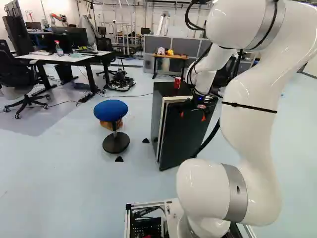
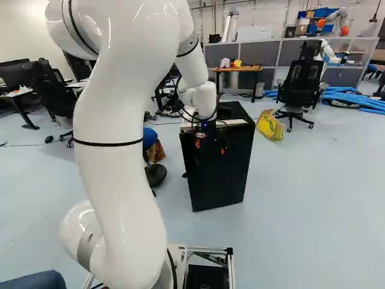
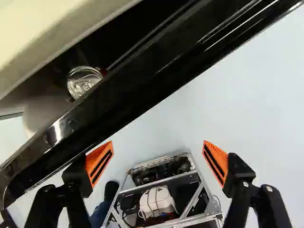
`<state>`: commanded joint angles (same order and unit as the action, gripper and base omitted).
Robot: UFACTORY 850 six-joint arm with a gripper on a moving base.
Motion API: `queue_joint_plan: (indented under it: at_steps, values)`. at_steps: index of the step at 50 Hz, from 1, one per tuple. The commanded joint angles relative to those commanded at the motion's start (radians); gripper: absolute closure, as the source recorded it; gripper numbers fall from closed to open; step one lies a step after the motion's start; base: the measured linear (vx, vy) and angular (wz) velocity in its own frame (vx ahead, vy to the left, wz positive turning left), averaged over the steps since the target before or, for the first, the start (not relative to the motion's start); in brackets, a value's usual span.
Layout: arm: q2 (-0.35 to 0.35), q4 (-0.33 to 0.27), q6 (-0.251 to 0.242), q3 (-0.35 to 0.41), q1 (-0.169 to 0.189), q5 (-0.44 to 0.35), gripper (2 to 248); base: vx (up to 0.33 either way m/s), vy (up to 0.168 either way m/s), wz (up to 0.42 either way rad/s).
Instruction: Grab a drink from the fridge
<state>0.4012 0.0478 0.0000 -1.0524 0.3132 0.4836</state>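
At the far left of the left base view I see a chair (image 1: 15, 74) beside a white desk (image 1: 69, 58). Next comes a blue stool (image 1: 110, 110), standing on the floor near the fridge (image 1: 183, 134). On top of this fridge stands a red can (image 1: 177, 83). In the wrist view, a silver can top (image 3: 83, 81) with some red beside it shows between a cream edge and a glossy black edge; I cannot tell if it is the same can. My hand (image 1: 192, 116) is at the black front of the fridge, near its upper part. In the wrist view the hand (image 3: 157, 147) is released, its two orange pads wide apart, one near the black edge. In the right base view, right of the fridge, a yellow bag (image 2: 270, 125) lies on the floor, then a black chair (image 2: 301, 84) and another robot (image 2: 332, 18) behind.
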Motion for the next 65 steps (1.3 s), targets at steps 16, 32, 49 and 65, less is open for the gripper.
queue_joint_plan:
  at_steps: [16,32,49,65]
  values:
    - [-0.006,0.000,0.000,0.008,-0.019,-0.062,3,0.000,0.000,0.000]
    - [-0.006,0.000,0.000,0.008,-0.019,-0.120,3,0.000,0.000,0.000]
    - [-0.006,0.000,0.000,0.008,-0.019,-0.172,3,0.000,0.000,0.000]
    - [-0.006,0.000,0.000,0.008,-0.019,-0.202,3,0.000,0.000,0.000]
